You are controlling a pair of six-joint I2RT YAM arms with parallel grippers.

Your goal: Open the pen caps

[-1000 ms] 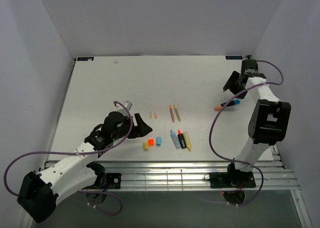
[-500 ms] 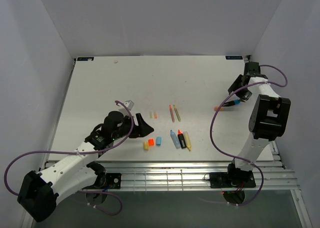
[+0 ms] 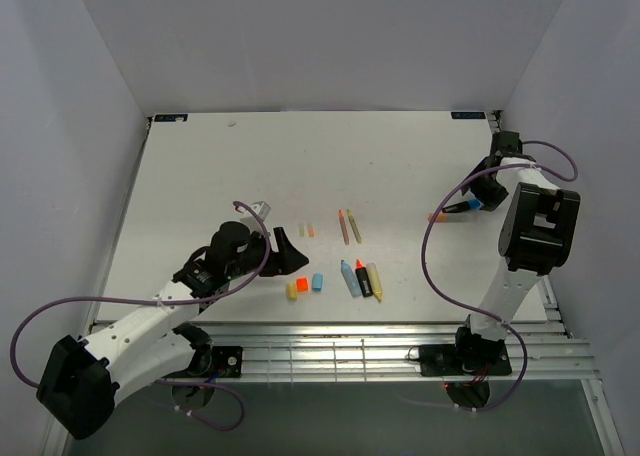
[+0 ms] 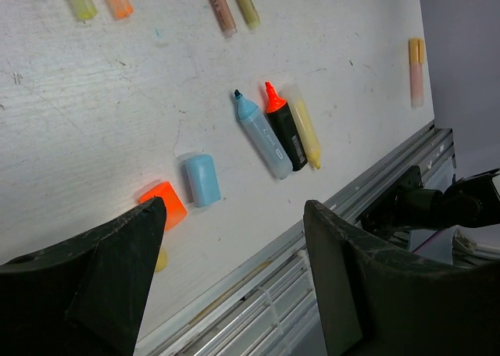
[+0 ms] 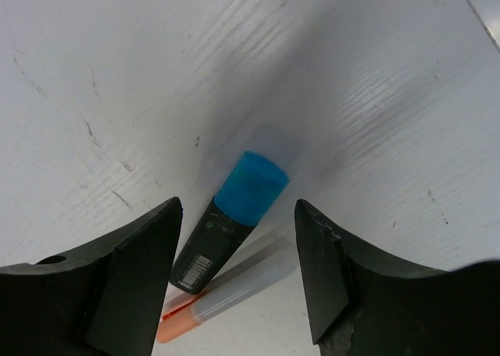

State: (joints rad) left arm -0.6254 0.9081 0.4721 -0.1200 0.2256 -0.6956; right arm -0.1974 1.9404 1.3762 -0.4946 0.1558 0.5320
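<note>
My left gripper (image 3: pixel 287 251) is open and empty, well above the table just behind three loose caps: yellow (image 3: pixel 291 290), orange (image 3: pixel 302 285) and light blue (image 3: pixel 317 281). In the left wrist view (image 4: pixel 234 209) the orange cap (image 4: pixel 164 204) lies below the left fingertip, the light blue cap (image 4: pixel 201 179) lies beside it, and the yellow cap (image 4: pixel 161 258) is mostly hidden. Two tiny pale caps (image 3: pixel 306 230) lie further back. My right gripper (image 3: pixel 482 193) is open, its jaws on either side of a black marker with a blue cap (image 5: pixel 251 186), not touching it.
Three uncapped markers (image 3: pixel 361 278) lie side by side right of the loose caps. Two thin pens (image 3: pixel 348 225) lie behind them. A pale pen with an orange cap (image 5: pixel 181 319) lies against the black marker. The table's front edge and rails (image 4: pixel 258 270) are below the left gripper.
My right gripper has swung right and down over the blue-capped marker. The left arm has shifted slightly right. Nothing on the table has moved.
</note>
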